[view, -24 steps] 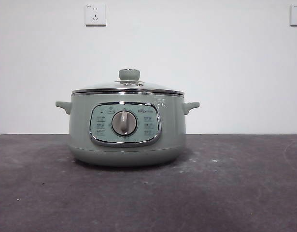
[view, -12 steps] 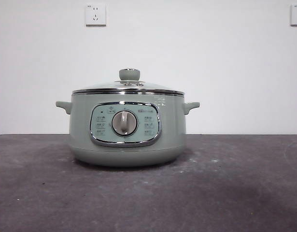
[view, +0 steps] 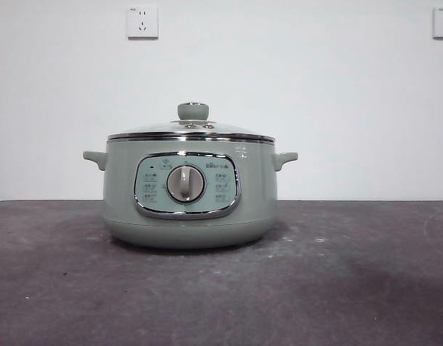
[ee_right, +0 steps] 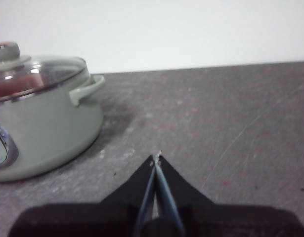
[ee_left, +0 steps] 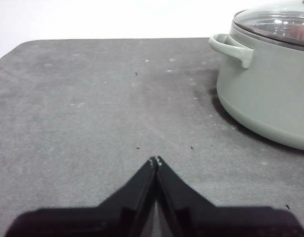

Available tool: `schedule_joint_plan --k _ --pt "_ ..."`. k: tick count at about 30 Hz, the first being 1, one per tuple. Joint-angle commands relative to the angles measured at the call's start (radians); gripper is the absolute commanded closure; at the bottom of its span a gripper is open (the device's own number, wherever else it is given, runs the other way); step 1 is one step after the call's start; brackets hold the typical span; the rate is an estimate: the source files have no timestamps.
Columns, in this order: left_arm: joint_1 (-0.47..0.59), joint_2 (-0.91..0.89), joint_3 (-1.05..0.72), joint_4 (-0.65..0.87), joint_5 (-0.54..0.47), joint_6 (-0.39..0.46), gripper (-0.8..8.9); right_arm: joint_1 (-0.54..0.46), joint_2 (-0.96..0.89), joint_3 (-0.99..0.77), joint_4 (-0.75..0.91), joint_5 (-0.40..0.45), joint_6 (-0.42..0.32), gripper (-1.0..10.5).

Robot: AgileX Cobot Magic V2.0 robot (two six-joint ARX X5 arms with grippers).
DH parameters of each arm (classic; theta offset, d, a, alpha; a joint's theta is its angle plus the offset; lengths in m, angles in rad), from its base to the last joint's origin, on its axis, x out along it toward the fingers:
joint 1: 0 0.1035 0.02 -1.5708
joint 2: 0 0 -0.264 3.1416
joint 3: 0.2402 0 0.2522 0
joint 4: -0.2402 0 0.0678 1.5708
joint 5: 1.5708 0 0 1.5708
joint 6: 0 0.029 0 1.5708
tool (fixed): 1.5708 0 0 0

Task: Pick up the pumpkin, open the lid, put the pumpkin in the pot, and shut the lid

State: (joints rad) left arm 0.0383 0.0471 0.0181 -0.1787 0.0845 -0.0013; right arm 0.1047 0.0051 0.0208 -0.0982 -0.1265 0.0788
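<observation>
Lid (view: 191, 130) on pot (view: 190, 191), both claws closed, empty

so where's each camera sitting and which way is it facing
Front view: low at table height, looking level at the pale sage-green round cooker pot with its domed glass lid on; no part of the robot shows.
Left wrist view: on the left arm, looking over the shut left gripper across the dark table to one side handle of the pot.
Right wrist view: on the right arm, over the shut right gripper, toward the pot's other side.
All three views share the pot and lid.
</observation>
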Motion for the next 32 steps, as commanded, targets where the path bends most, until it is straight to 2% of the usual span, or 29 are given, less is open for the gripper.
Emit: schedule_joint_plan --k 1,7,32 --pt "0.002 -0.005 -0.015 0.0 -0.003 -0.006 8.17 0.003 -0.004 -0.014 -0.013 0.003 0.018 9.5" --pt "0.002 -0.005 -0.015 0.0 -0.003 -0.006 8.17 0.003 -0.004 -0.014 -0.076 0.003 0.006 9.5" --pt "0.002 -0.005 -0.015 0.0 -0.003 -0.006 8.17 0.003 -0.004 -0.013 -0.074 0.003 0.01 9.5"
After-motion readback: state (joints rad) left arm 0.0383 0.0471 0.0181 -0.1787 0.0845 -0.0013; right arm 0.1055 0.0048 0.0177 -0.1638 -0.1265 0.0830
